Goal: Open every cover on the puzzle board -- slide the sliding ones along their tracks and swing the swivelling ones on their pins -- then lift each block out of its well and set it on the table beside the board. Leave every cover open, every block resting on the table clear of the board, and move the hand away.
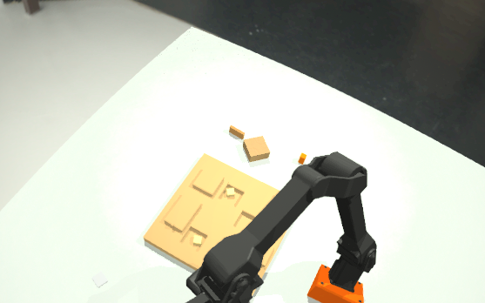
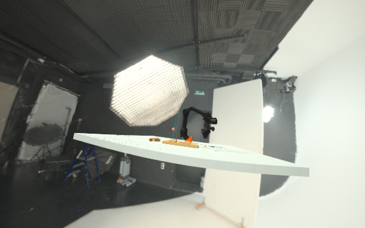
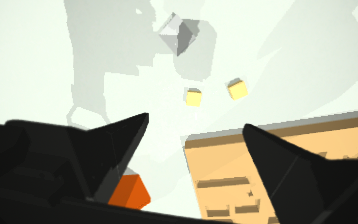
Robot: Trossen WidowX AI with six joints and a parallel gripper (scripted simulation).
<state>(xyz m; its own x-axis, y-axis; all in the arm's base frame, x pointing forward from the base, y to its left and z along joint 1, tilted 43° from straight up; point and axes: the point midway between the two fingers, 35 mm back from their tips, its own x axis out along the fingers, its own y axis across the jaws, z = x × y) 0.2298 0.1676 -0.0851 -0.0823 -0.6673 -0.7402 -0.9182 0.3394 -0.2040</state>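
Note:
The wooden puzzle board (image 1: 221, 218) (image 2: 180, 143) (image 3: 220, 159) lies on the table, partly hidden by the arm in the top view. One yellow block (image 1: 230, 191) sits in an uncovered well, and another yellow block (image 1: 197, 240) sits in a second uncovered well. Square covers (image 1: 208, 179) (image 1: 182, 213) lie beside these wells. Two more yellow blocks (image 3: 193, 98) (image 3: 238, 90) rest on the table off the board's edge. My gripper (image 3: 195, 122) (image 2: 205, 136) is open and empty, above the table by the board's edge. Its fingers are out of view in the top view.
A brown block (image 1: 256, 148), a thin brown bar (image 1: 236, 131) and a small orange block (image 1: 302, 158) lie beyond the board. A pale grey piece (image 1: 99, 279) lies at lower left. A grey faceted piece (image 3: 178, 35) shows in the wrist view. The arm's base (image 1: 336, 285) is orange.

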